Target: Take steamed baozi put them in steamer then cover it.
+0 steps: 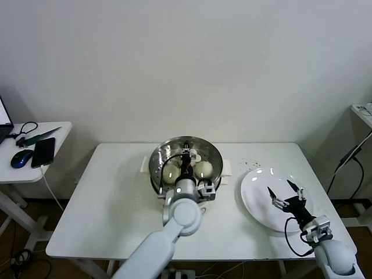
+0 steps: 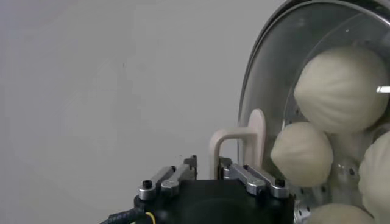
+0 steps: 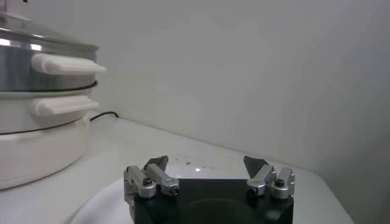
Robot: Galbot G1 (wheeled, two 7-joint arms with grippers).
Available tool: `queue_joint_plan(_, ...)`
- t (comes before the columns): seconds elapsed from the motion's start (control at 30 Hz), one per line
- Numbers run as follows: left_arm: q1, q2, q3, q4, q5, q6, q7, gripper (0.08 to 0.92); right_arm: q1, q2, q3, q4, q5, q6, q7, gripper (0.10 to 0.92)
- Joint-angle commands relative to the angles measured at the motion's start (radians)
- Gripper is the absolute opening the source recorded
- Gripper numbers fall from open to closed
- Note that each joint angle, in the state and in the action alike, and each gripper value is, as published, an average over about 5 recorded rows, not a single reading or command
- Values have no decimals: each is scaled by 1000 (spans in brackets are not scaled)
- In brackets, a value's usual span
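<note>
Four steamed baozi [image 2: 341, 88] under glass lid [image 2: 274, 73] on steamer [image 1: 160, 157]; left gripper [image 2: 210, 170] releases lid handle [image 2: 234, 143]; right gripper [image 1: 286, 193] spread above plate [image 1: 256, 200].

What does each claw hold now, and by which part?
The left claw holds nothing, just letting go of the glass lid's cream handle, over the steamer. The right claw is open above the plate, holding nothing.
</note>
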Motion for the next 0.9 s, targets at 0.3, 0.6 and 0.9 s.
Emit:
queue_joint_plan(0.3, 68, 83, 7, -198, -53, 49, 23, 553, -5, -5, 13, 31, 22, -55, 11, 823)
queue_joint_plan(0.6, 179, 144, -22, -345, -65, 49, -2, 795, -5, -3, 17, 55, 29, -91, 27, 823)
queue_joint_plan(0.9, 374, 202, -196, -460, -238, -92, -199, 823, -18, 14, 22, 73, 48, -95, 31, 823)
